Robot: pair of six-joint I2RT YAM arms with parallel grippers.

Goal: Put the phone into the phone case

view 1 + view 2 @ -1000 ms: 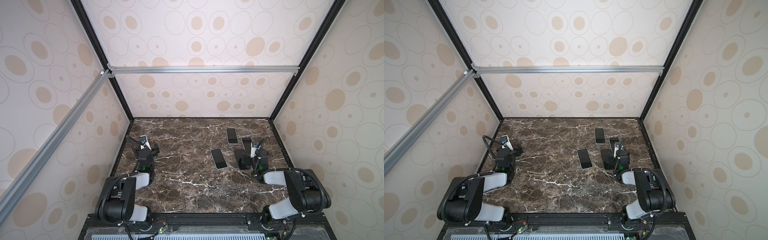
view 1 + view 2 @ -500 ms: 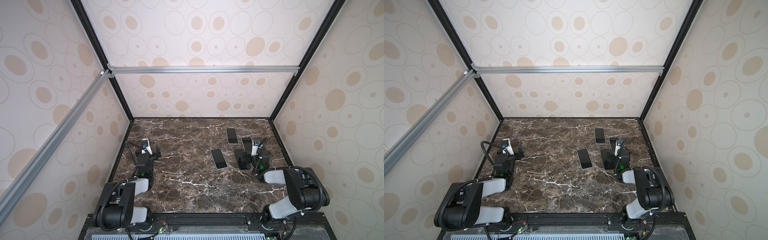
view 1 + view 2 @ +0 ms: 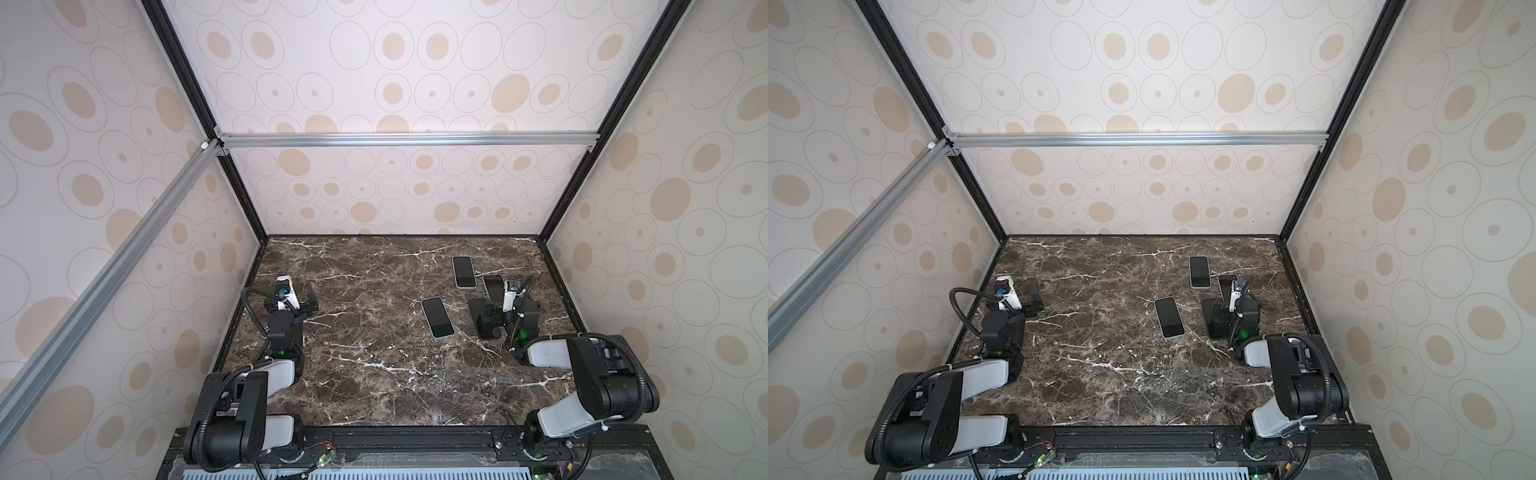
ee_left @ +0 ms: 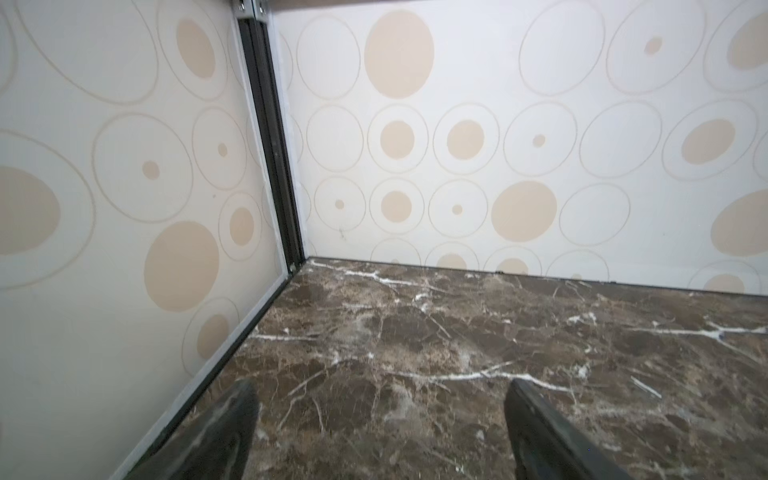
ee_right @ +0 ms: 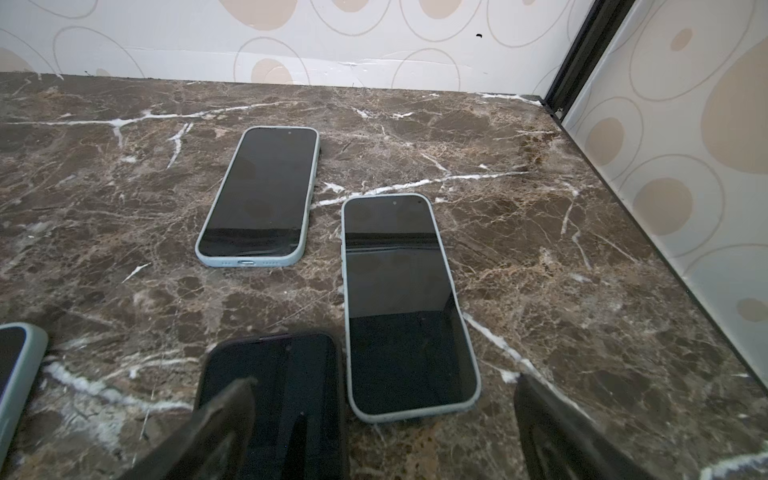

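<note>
Three phones with dark screens and pale blue-grey rims lie face up right of centre: one far back (image 3: 463,272) (image 5: 259,195), one mid-table (image 3: 437,318), and one (image 5: 405,307) partly under my right wrist in both top views. A dark phone-shaped slab (image 5: 282,395) (image 3: 484,318) lies beside that last one; I cannot tell whether it is the phone case or a phone. My right gripper (image 5: 382,380) (image 3: 505,318) hovers open over the near ends of these two, holding nothing. My left gripper (image 4: 380,384) (image 3: 291,301) is open over bare marble near the left wall.
The marble table (image 3: 374,374) is boxed in by patterned walls on three sides. A black corner post (image 4: 274,145) stands ahead of my left gripper, and the right wall (image 5: 685,187) is close to the right gripper. Both arm bases sit along the front edge.
My left arm has settled back slightly and its jaws have spread a little wider. The right arm and the phones have stayed where they were.
</note>
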